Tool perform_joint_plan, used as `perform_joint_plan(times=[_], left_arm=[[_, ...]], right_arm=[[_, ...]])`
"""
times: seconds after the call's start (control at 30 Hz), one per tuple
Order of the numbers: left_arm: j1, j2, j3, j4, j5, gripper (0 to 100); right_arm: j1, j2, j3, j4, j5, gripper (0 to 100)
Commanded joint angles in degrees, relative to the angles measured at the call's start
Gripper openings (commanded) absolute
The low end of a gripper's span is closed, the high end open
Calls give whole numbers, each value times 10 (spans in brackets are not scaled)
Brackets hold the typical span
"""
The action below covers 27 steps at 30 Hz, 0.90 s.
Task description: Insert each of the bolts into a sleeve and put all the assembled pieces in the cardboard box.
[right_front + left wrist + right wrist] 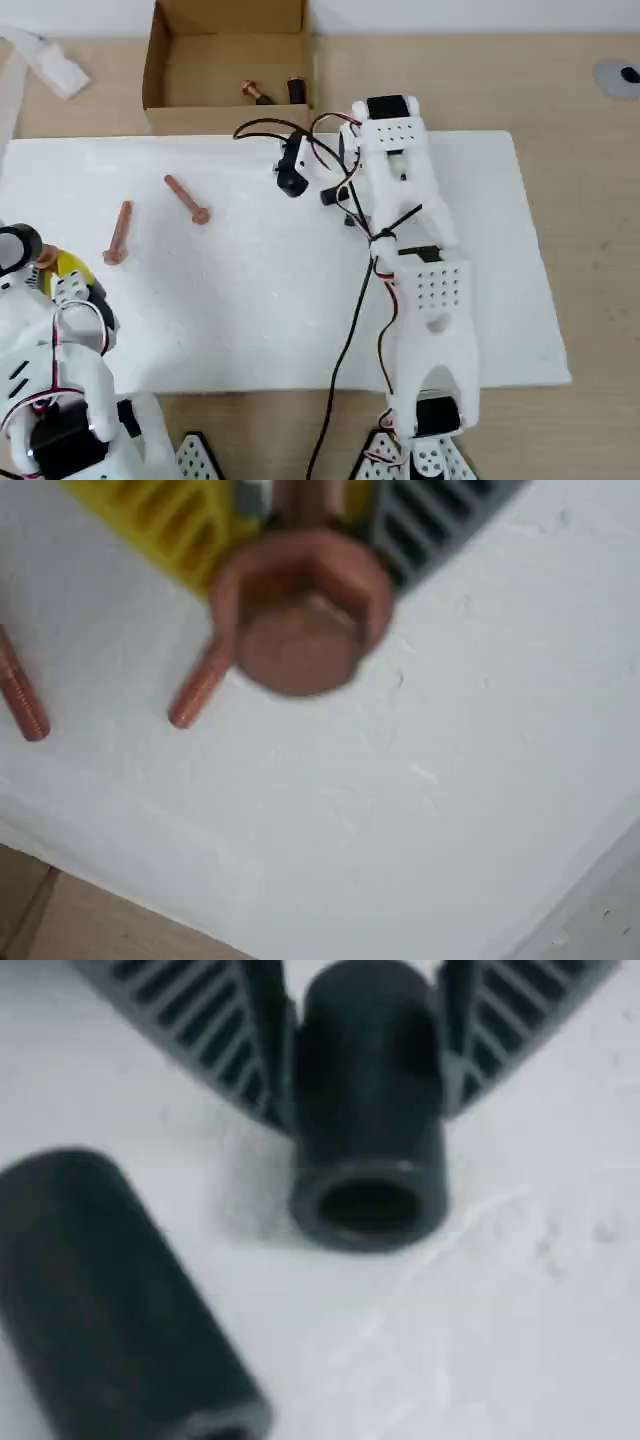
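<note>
Surface: white foam sheet (250, 330) laid over a wooden table (580, 200).
Held bolt: copper hex-head bolt (300, 620), head facing the wrist camera, above the sheet's left end.
Left gripper (300, 510): yellow and grey fingers closed on that bolt's shank.
Loose bolts: near bolt (119, 233) and far bolt (187, 199) lie flat on the sheet, close together, not touching.
Held sleeve: black sleeve (368, 1130), open bore facing the camera, low over the sheet.
Right gripper (365, 1020): clamped on the sleeve from both sides.
Spare sleeve (110, 1300): on its side on the sheet, just beside the held one.
Cardboard box (155, 70): open top, at the sheet's far edge. Inside, a boxed bolt (252, 92) and a black piece (296, 90) lie by the front wall.
Right arm (410, 230): lies stretched across the sheet, pointing toward the box.
</note>
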Motion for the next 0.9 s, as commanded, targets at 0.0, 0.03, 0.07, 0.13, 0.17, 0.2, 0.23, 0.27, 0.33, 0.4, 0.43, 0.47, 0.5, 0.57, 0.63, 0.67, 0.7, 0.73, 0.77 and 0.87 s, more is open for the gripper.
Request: perform_joint_plan(times=[0.0, 0.03, 0.07, 0.13, 0.17, 0.2, 0.23, 0.27, 0.33, 0.4, 0.43, 0.47, 0.5, 0.57, 0.63, 0.67, 0.7, 0.73, 0.77, 0.87], left_arm=[[4, -5, -22, 0, 1, 6], [4, -5, -22, 0, 1, 6], [4, -5, -22, 0, 1, 6], [4, -5, -22, 0, 1, 6], [4, -5, -22, 0, 1, 6], [4, -5, -22, 0, 1, 6], [4, -5, -22, 0, 1, 6], [4, -5, -23, 0, 1, 6], [4, -5, -34, 0, 0, 6], [4, -5, -50, 0, 0, 6], [4, -5, -58, 0, 0, 6], [4, -5, -63, -3, 0, 6], [4, -5, -69, -4, 0, 6], [4, -5, -76, -6, 3, 6], [4, -5, -76, -25, 2, 6], [4, -5, -75, -33, 1, 6], [4, -5, -75, -41, 1, 6], [4, -5, -75, -47, 1, 6], [4, -5, -75, -54, 1, 6], [4, -5, -75, -69, 1, 6]], right_arm=[[-7, 18, 1, 0, -18, 9], [-7, 18, 1, -5, -25, 9], [-7, 17, 1, -11, -36, 9], [-5, 16, -1, -21, -55, 9], [-5, 16, -10, -19, -64, 9], [-5, 16, -22, -15, -73, 9], [-5, 16, -33, -14, -84, 9], [-5, 16, -48, -10, -95, 9], [-7, 16, -91, 7, -120, 9], [-9, 15, -146, 29, -149, 9], [-9, 15, -174, 30, -170, 9], [-9, 14, -202, 30, -189, 9], [-9, 7, -227, 30, -205, 9], [-9, -20, -260, 30, -242, 9], [-16, -65, -265, 30, -268, 9], [-21, -92, -258, 30, -280, 9], [-29, -122, -247, 30, -290, 9], [-36, -153, -234, 30, -300, 10], [-44, -185, -216, 30, -309, 10], [-75, -291, -142, 30, -356, 10]])
